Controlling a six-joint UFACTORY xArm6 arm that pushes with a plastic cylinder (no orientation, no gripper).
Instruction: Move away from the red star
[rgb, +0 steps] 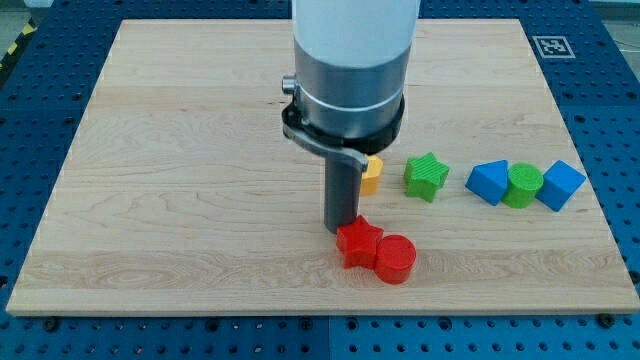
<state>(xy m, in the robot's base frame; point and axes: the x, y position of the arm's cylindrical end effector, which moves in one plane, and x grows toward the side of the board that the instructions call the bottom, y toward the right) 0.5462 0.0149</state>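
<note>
My tip (343, 229), a dark jawless rod, touches the small red star-shaped block (359, 243), likely light, rigid and easily nudged, beside a red cylinder block (395, 259).

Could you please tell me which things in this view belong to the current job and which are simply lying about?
Job:
- red star
- my tip, touching the star's upper-left edge

Lying about:
- red cylinder, against the star
- yellow block, partly hidden
- green star
- two blue blocks
- green cylinder between them
</note>
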